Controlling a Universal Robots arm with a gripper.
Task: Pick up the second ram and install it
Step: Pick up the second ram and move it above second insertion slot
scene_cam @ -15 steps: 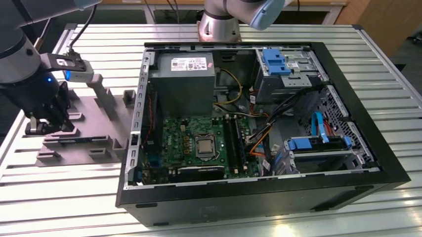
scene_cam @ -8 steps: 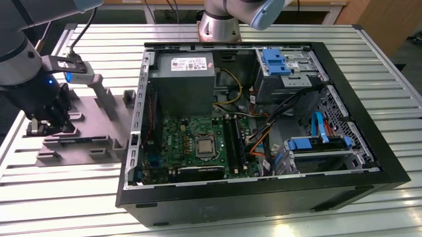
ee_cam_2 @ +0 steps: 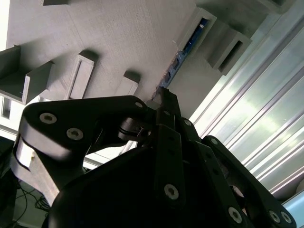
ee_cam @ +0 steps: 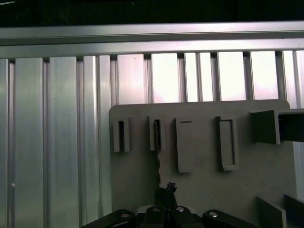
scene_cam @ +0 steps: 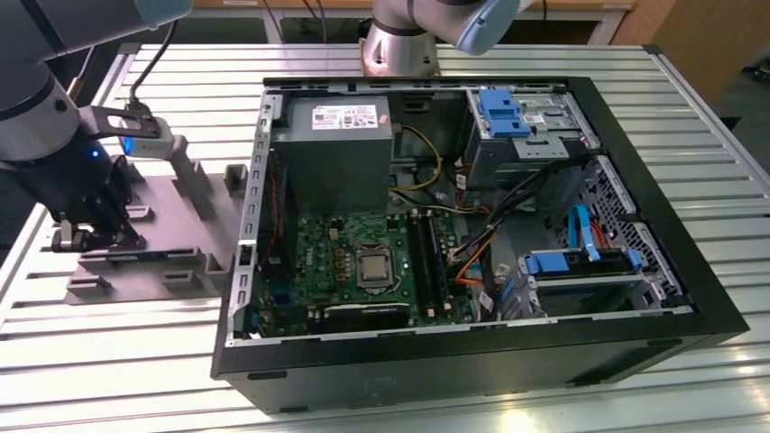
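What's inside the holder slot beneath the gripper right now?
A thin memory stick stands on edge in the grey holder, with the gripper right at the middle of it. The stick's lower edge is hidden in the slot, and the gripper covers its middle.

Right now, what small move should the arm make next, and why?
Probably a short, straight move down. The gripper looks shut above the middle of the memory stick, which sits in the slots of the grey holder, so the fingers must open and go down around it.
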